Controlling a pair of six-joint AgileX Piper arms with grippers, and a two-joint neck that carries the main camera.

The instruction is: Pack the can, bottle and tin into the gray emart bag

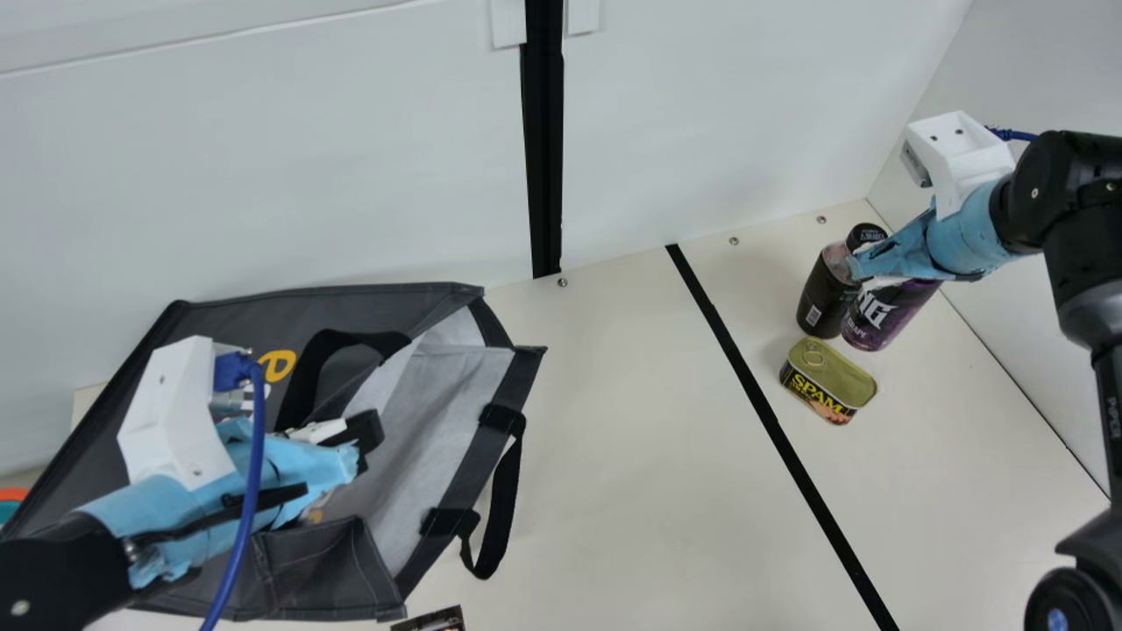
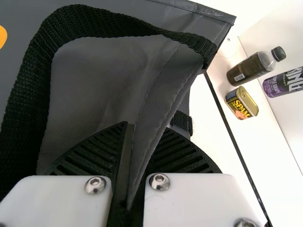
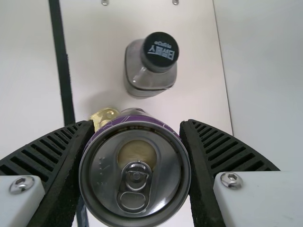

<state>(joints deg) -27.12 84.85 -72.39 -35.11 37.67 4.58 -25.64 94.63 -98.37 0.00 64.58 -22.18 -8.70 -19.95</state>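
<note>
Near the gold-lidded rectangular tin, our right gripper is grasping the purple metal can and the dark plastic bottle stands, while well apart from this tin our left gripper is pinching the gray fabric bag.

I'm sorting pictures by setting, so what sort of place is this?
Probably a robot lab or test booth: two black robot arms work at a cream table, with plain pale panels standing behind it.

Black arms here, both in crinkled pale-blue wrap, chunky white mounts, blue cables, silver screws, and look, black ribbed fingers!
</note>
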